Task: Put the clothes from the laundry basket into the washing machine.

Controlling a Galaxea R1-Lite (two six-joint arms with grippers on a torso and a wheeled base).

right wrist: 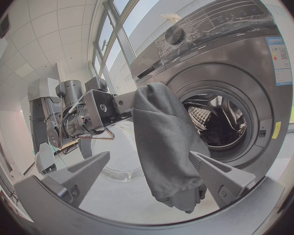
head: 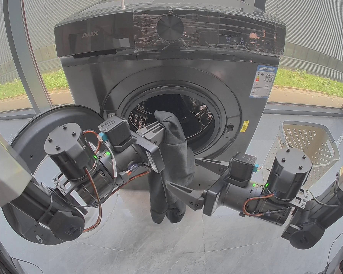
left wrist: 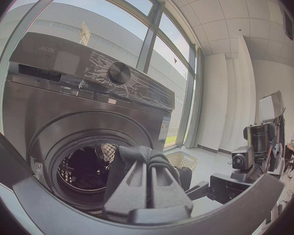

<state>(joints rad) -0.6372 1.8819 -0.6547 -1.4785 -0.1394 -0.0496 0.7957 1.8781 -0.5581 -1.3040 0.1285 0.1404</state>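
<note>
A dark grey garment (head: pixel 171 168) hangs in front of the washing machine (head: pixel 171 77), just outside its open drum (head: pixel 179 115). My left gripper (head: pixel 162 128) is shut on the garment's top fold, seen too in the left wrist view as the cloth (left wrist: pixel 143 154) draped over the gripper (left wrist: pixel 148 177). The long lower part of the garment (right wrist: pixel 166 141) dangles toward the floor. My right gripper (head: pixel 186 179) stands open beside the hanging cloth, with its fingers (right wrist: pixel 219 177) spread on either side of the lower end. The white laundry basket (head: pixel 312 145) stands at the right of the machine.
The machine's round door (head: pixel 45 134) is swung open to the left, behind my left arm. Dark clothes lie inside the drum (left wrist: pixel 85 177). Pale tiled floor (head: pixel 160 244) spreads in front of the machine. Windows run behind it.
</note>
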